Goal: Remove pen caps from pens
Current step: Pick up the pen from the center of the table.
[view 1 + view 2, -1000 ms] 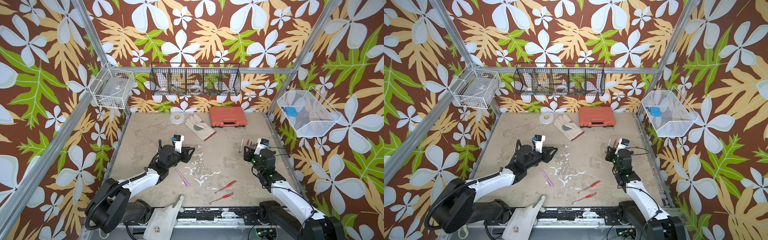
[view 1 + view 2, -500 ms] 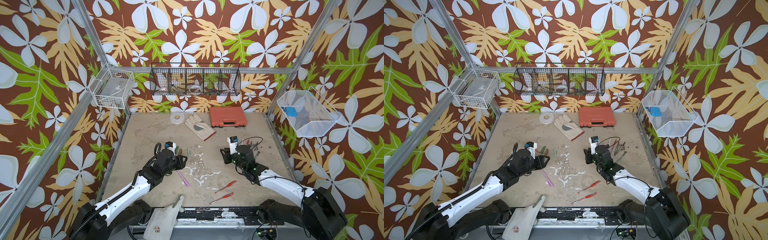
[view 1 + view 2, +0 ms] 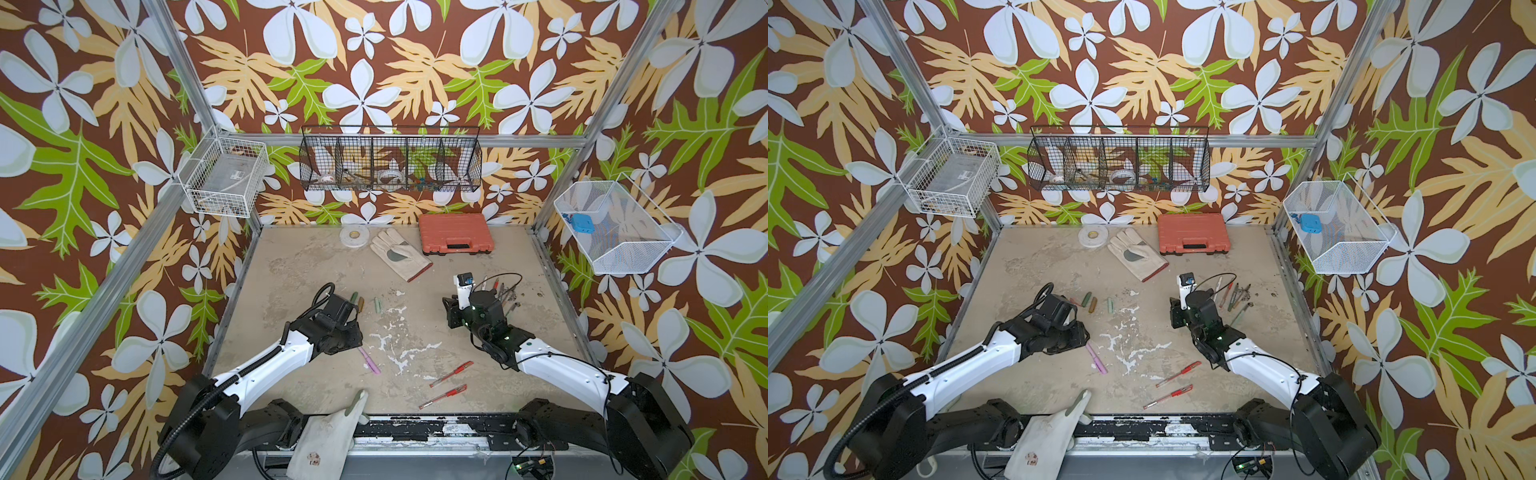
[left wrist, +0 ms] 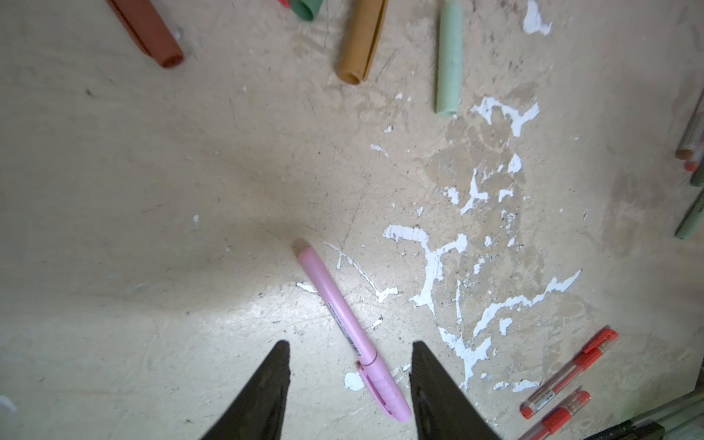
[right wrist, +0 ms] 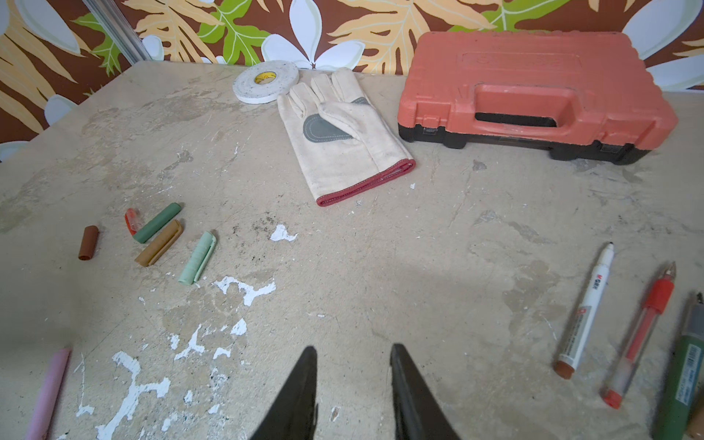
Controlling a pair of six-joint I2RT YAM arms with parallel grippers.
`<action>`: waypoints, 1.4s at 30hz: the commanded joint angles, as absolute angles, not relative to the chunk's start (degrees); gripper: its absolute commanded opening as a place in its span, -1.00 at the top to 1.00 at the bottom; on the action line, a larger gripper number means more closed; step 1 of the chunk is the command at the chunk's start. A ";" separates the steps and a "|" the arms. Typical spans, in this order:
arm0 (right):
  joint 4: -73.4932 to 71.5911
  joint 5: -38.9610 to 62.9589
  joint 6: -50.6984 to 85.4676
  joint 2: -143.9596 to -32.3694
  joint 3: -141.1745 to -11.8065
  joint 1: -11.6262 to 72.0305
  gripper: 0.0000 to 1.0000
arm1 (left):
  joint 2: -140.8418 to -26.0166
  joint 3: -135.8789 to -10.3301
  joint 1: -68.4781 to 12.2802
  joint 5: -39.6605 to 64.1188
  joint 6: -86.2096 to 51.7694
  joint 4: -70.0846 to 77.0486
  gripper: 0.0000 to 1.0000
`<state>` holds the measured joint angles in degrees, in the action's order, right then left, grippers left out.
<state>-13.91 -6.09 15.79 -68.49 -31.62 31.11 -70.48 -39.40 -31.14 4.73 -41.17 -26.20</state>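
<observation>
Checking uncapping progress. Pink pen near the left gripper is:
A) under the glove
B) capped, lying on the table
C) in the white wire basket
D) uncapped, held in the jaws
B: the pink pen lies flat on the table, clipped cap on, with the left gripper open over its capped end.

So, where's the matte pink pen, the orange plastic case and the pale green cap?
Matte pink pen (image 4: 337, 308), left wrist view, mid-barrel.
Orange plastic case (image 5: 533, 64), right wrist view, lid top.
Pale green cap (image 5: 197, 258), right wrist view, its middle.
</observation>
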 commanded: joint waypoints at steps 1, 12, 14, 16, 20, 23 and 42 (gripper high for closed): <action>-14.15 -6.96 15.27 -68.24 -31.87 31.11 0.34 | -72.62 -40.74 -30.94 6.80 -39.90 -27.93 -0.03; -16.11 6.48 11.47 -69.33 -32.00 31.09 0.33 | -76.82 -40.03 -30.95 5.41 -38.32 -28.33 0.10; -16.41 12.95 10.91 -70.57 -32.67 31.11 0.33 | -77.63 -39.99 -31.00 6.27 -38.31 -27.58 0.11; -16.44 17.08 10.81 -71.79 -33.34 31.17 0.33 | -78.54 -39.99 -30.98 6.75 -38.00 -26.93 0.11; -16.57 18.48 10.73 -72.72 -33.66 31.11 0.33 | -80.11 -39.39 -30.92 7.44 -37.85 -25.17 0.14; -16.94 18.39 10.63 -72.50 -33.40 31.11 0.33 | -81.28 -39.55 -30.94 7.57 -37.50 -24.81 0.18; -16.70 17.67 10.23 -72.24 -33.42 31.12 0.33 | -86.69 -42.25 -30.98 7.48 -34.63 -24.53 0.54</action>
